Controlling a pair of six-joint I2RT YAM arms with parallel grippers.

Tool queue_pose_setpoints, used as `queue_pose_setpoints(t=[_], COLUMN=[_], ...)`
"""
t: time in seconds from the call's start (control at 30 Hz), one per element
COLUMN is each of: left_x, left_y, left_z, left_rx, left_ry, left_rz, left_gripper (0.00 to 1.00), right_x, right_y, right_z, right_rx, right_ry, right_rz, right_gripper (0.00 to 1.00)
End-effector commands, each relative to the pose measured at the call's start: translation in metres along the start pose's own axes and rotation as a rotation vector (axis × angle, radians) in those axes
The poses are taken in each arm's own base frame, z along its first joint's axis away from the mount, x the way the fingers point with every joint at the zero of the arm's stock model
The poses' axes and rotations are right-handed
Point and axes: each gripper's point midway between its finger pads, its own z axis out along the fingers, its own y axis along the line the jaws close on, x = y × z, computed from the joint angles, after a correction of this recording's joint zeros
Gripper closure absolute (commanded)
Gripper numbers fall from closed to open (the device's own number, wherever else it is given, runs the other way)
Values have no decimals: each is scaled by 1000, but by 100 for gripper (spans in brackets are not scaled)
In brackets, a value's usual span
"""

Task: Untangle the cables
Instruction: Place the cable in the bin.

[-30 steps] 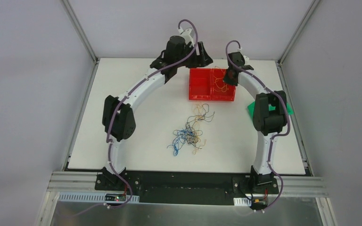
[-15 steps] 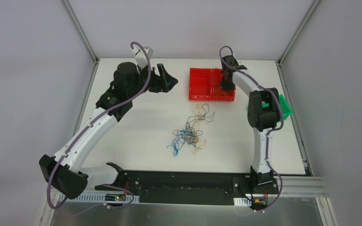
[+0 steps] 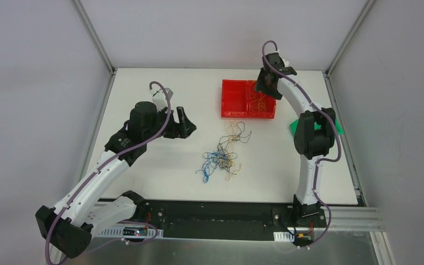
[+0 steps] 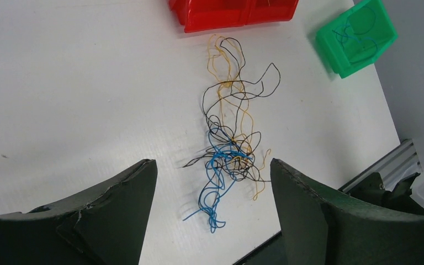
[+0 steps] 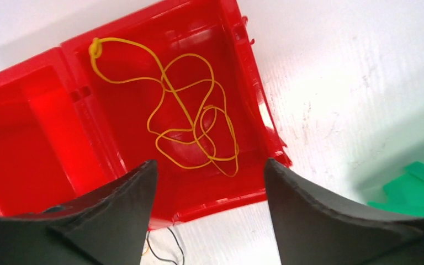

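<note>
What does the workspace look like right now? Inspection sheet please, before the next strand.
Surface: white table, faint scuffs.
Job's things: tangle of yellow, blue and dark strands mid-table; yellow cable in the right compartment of the red bin; blue cable in green bin.
Clutter: nothing seen.
Grippers: left tool open, empty, left of the tangle; right tool open, empty, over the red bin.
Cables: purple hoses along both arms.
Surroundings: grey walls, metal frame.

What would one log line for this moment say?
left jaws: open, empty | right jaws: open, above red bin | yellow wire: in bin | tangle: on table
</note>
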Motion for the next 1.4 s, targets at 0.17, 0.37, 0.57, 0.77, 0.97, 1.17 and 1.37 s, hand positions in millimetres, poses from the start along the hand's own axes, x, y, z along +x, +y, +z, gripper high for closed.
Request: queue_pose_setpoints(t=[0.17, 0.37, 0.57, 0.77, 0.97, 1.17, 1.37], left_x=[21, 46, 79, 112, 128, 136, 144], left_y=[1, 5, -9, -12, -10, -11, -12], left_z=[11, 26, 41, 56, 70, 77, 83], left_rx=[15, 20, 64, 60, 59, 71, 85], left_ry=[77, 177, 290, 365, 386, 398, 413], left_rz=[-15, -34, -23, 4, -19, -41, -47], left_gripper=[16, 21, 24, 27, 29, 33, 35], right_x=[-38, 5, 84, 126, 148, 156, 163], right_y=[5, 7, 26, 40, 53, 28, 15], right_z=[-113, -154, -177, -176, -157, -124, -100], right_rx=[-195, -325, -477, -518, -484, -294, -293], right_ry=[-169, -144, -58, -6, 61, 65, 78], right_rz=[75, 33, -66, -78, -90, -39, 71], right_gripper=[1, 1, 3, 17, 32, 35, 37])
